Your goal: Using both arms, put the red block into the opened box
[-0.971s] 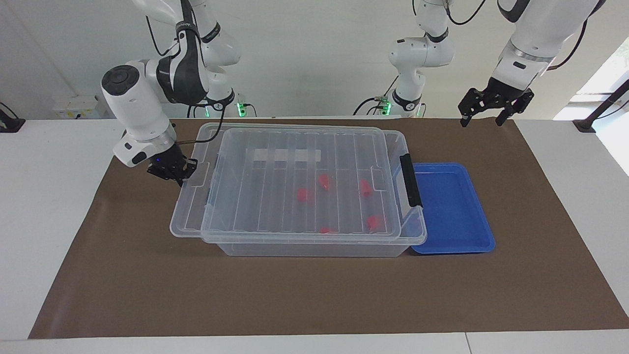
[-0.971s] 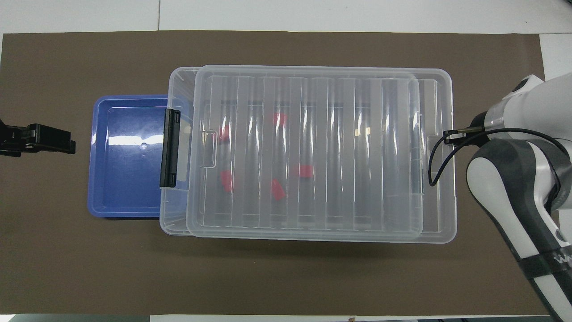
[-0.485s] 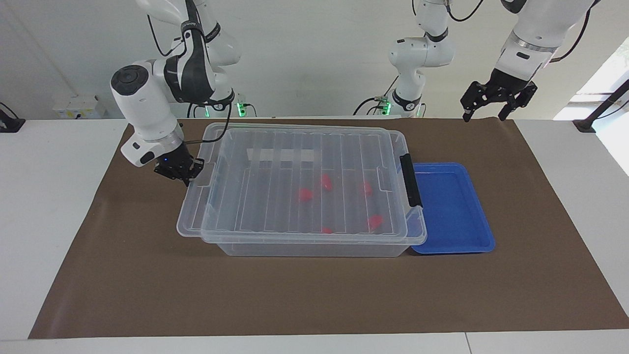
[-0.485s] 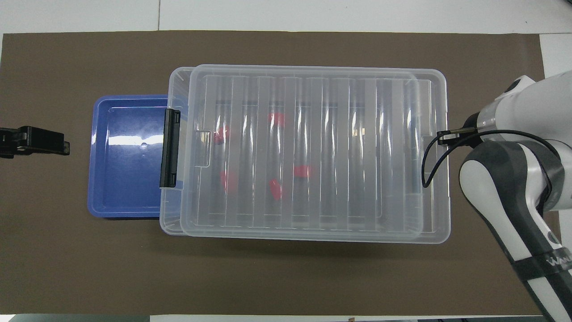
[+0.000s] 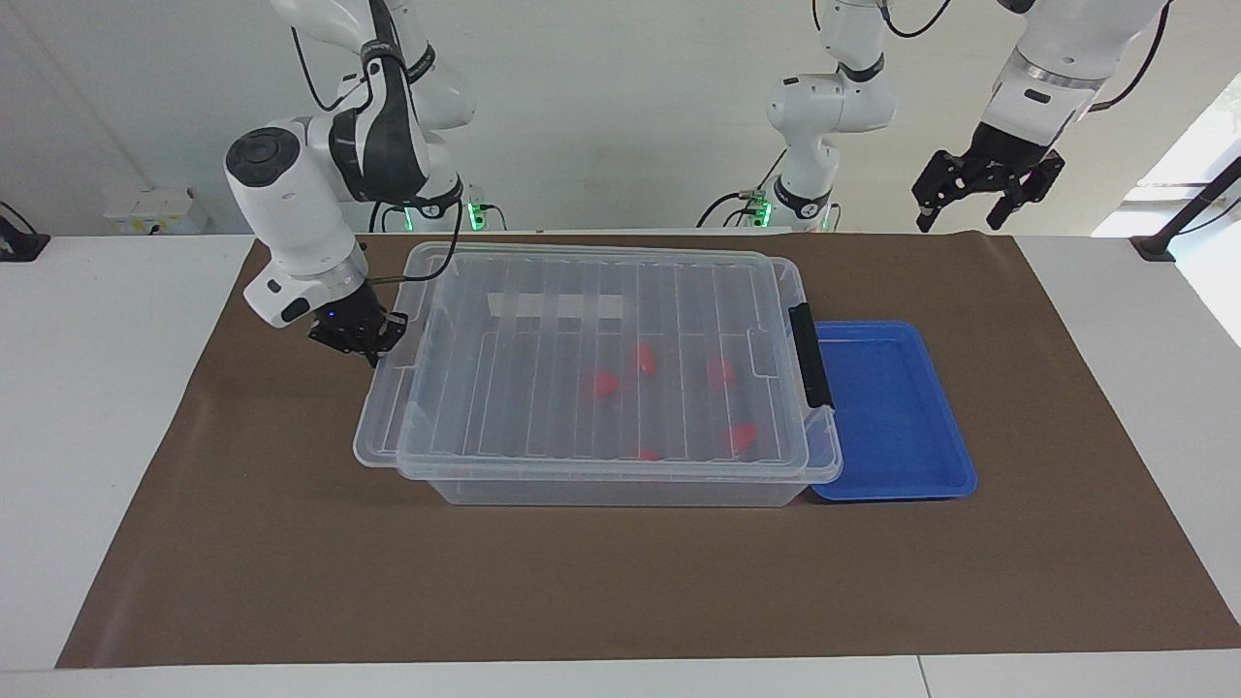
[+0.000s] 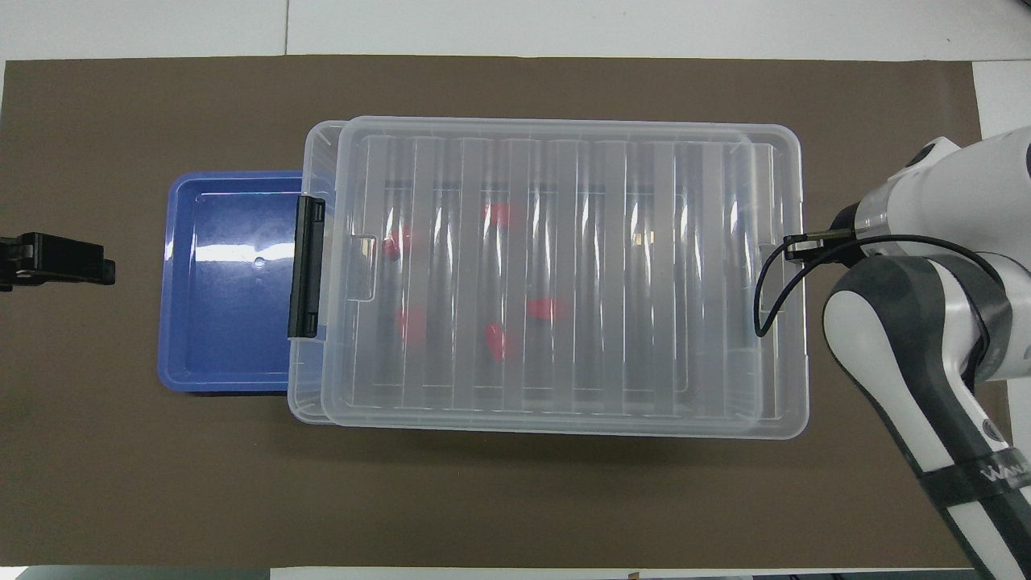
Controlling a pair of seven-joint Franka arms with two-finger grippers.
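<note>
Several red blocks (image 5: pixel 603 384) (image 6: pixel 546 308) lie inside the clear box (image 5: pixel 620 491) (image 6: pixel 313 147) and show through its ribbed lid (image 5: pixel 504 368) (image 6: pixel 644 282). The lid lies across almost all of the box and overhangs it at the right arm's end. My right gripper (image 5: pixel 374 355) is down at that overhanging end, shut on the lid's edge tab; in the overhead view its own wrist partly hides it. My left gripper (image 5: pixel 958 223) (image 6: pixel 101 270) hangs open and empty, raised over the mat's edge at the left arm's end, past the blue tray.
A shallow blue tray (image 5: pixel 892 407) (image 6: pixel 225 306) sits against the box at the left arm's end, beside the box's black latch bar (image 5: pixel 810 354) (image 6: pixel 306 266). A brown mat (image 5: pixel 582 582) covers the table under everything.
The right gripper has moved toward the left arm's end, and the lid has slid that way over the box. The left gripper has risen and drawn back from the tray.
</note>
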